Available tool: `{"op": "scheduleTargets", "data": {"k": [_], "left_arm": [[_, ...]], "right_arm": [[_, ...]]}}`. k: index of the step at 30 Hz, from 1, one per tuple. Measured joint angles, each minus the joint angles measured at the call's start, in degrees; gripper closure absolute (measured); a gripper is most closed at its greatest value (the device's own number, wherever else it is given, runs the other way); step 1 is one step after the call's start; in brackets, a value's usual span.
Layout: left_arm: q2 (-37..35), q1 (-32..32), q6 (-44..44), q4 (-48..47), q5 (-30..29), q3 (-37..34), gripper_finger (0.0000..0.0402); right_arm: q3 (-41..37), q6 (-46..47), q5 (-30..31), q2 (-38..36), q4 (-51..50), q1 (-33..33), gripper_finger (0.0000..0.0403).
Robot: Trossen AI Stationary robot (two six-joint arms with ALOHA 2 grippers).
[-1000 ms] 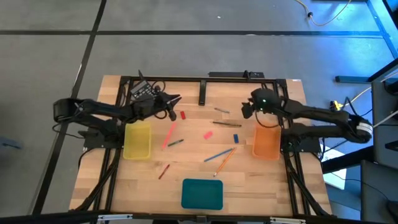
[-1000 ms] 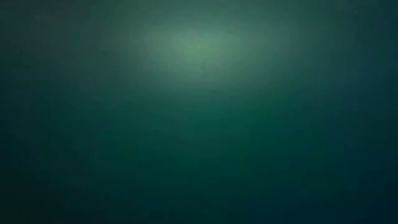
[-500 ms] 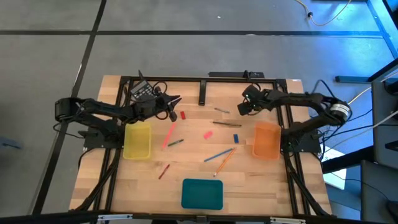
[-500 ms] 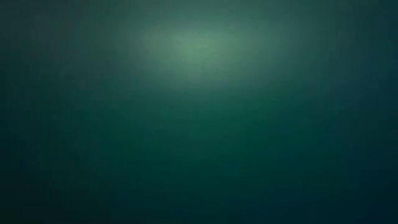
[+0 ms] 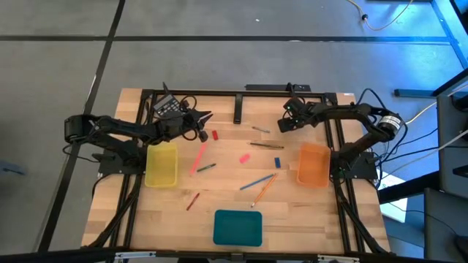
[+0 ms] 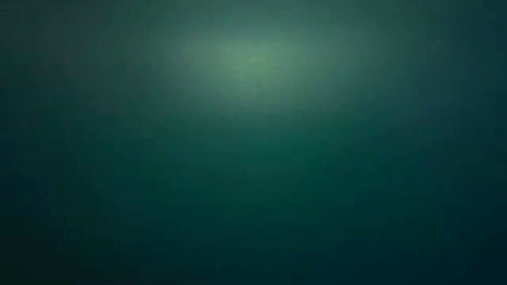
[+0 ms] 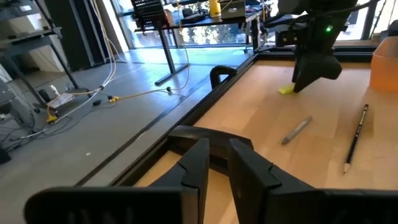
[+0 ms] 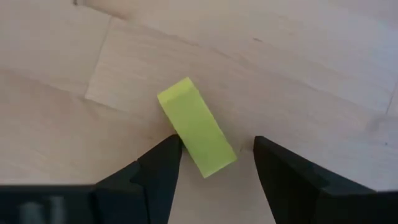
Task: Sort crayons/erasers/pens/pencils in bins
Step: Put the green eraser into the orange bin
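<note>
Yellow eraser [image 8: 196, 127] flat on wood, angled; orange bin [image 5: 313, 164] nearby.

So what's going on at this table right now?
A two-armed robot is sorting stationery into bins. The right hand is down at the table's far side with its fingers open around a yellow eraser that lies on the wood, not yet gripped. The left hand hovers beside a red eraser, holding nothing. Pens and pencils lie scattered mid-table; the yellow bin, orange bin and teal bin look empty.
</note>
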Motion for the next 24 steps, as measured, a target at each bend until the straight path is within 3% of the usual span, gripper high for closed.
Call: {"op": "scheduleTargets", "data": {"k": [12,24], "left_arm": [[0.00,-0.02,0.07,-0.46,0.07,-0.01,0.0354],[0.00,-0.02,0.04,-0.46,0.07,-0.02,0.0354]], "right_arm": [[-0.07,-3.96,-1.57,0.09,2.17,-0.68,0.0333],[-0.35,-6.17,-3.14,-2.25,1.90,-0.69,0.0328]]}}
